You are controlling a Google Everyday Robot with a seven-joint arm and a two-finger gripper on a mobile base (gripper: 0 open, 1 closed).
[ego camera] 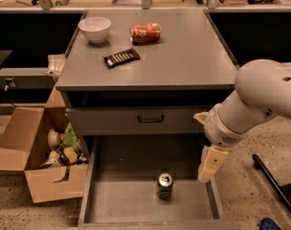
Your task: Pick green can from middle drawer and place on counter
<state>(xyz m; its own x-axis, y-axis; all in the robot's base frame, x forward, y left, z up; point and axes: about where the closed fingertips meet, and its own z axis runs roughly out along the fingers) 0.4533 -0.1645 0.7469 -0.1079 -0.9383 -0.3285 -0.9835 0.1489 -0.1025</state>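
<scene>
Green can [164, 185] stands upright on the bare floor of the middle drawer [121, 200], which is pulled out wide at the bottom of the cabinet. Its silver top faces up. It sits near the front of the drawer, a little toward the gripper's side of the middle.

From where I stand, the gripper [211, 164] hangs just to the right of the can and slightly above it, over the drawer's right wall. It points downward and is apart from the can, not touching it. The gripper is fully open; only a pale cream piece of it shows at the end of the arm. The thick white arm [260, 99] runs up and away from the gripper to the right, beside the cabinet.

Above the gripper and to its left is a shut drawer front [150, 119] with a small black handle. Higher again is the counter [184, 66], a flat grey top. Far up and left of the gripper, a white bowl [95, 28] sits on it. A red-orange can [145, 32] lies on its side next to the bowl, and a dark flat packet [121, 57] lies nearer the front edge.

Well to the gripper's left, on the floor beside the cabinet, an open cardboard box [40, 181] holds a jumble of small items.
</scene>
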